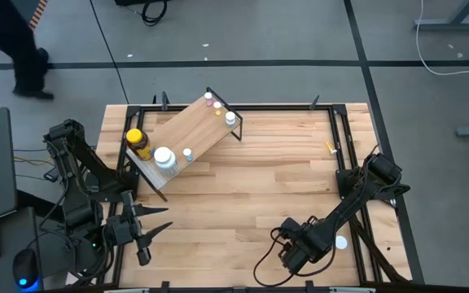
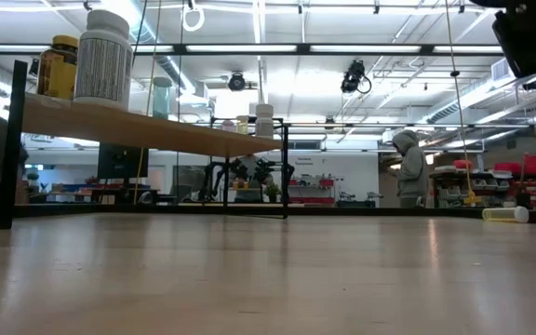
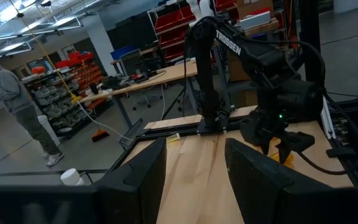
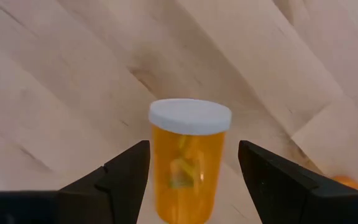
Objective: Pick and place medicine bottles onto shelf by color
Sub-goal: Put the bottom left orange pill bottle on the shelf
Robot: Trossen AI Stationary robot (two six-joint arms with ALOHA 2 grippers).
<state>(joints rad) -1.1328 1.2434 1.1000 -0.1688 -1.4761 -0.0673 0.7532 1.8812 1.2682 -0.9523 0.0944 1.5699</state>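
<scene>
The plywood shelf [image 1: 187, 130] stands aslant at the table's far left. On it stand an amber jar with a yellow lid [image 1: 138, 142], a white-capped bottle [image 1: 164, 157] and several tiny vials [image 1: 216, 106]. My right gripper [image 4: 193, 180] is open near the front right, pointing straight down. Its fingers stand on either side of an orange vial with a white cap [image 4: 188, 168], which lies on its side. A gap shows at each side. In the high view the arm [image 1: 300, 244] hides this vial. My left gripper [image 1: 155, 221] is open and empty at the front left.
A white cap [image 1: 341, 242] shows beside the right arm, and a bit of orange [image 4: 347, 183] lies near the gripper. A small pale yellow vial [image 1: 330, 147] lies near the far right. A black frame [image 1: 357, 203] rims the table. A person [image 1: 15, 49] walks beyond the far left.
</scene>
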